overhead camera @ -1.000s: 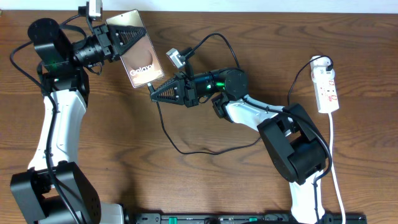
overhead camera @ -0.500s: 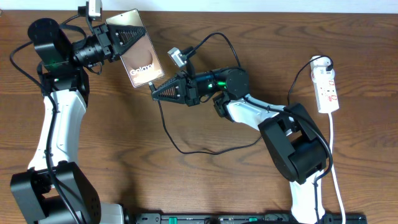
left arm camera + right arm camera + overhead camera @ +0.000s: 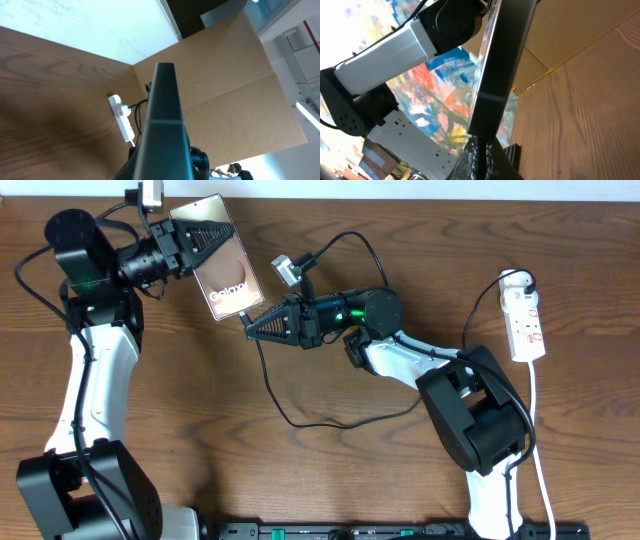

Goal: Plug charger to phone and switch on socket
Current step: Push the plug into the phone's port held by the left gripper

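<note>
Here, left gripper [image 3: 220,238] clamps the phone [image 3: 232,280]; right gripper [image 3: 248,325] pinches the charger [image 3: 263,375] just below.

Not much has moved. Your right gripper [image 3: 248,326], pinching the tip of the charger [image 3: 268,388], has crept slightly up and to the right in the overhead frame, closing on the lower corner of the phone [image 3: 222,260]. The small camera on that wrist has risen with it, and the arm's green light has slid a little to the right.
</note>
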Controlling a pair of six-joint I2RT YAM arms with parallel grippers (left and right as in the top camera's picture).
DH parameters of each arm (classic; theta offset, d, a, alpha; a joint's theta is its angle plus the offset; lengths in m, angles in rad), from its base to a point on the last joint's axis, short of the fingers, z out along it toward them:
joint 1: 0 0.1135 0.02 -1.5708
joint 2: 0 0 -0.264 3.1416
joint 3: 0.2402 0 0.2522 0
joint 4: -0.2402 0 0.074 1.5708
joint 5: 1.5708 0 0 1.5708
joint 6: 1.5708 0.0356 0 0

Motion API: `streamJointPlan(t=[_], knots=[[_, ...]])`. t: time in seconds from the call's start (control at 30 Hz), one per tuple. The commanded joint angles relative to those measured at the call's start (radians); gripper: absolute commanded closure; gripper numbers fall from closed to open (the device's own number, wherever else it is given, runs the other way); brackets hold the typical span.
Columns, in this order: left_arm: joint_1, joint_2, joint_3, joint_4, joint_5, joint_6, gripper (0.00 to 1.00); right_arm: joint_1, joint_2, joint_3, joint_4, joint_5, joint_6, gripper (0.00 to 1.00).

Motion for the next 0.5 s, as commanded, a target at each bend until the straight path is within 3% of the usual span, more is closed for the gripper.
streamJointPlan(t=[0.0,0.47], knots=[[0.003,-0.020,-0.003,0.005,0.034,0.048,0.93,-0.009,-0.001,0.020,0.002,0.083,0.031,0.99],[0.002,-0.020,-0.004,0.005,0.053,0.068,0.93,-0.009,-0.001,0.020,0.001,0.177,0.044,0.99]])
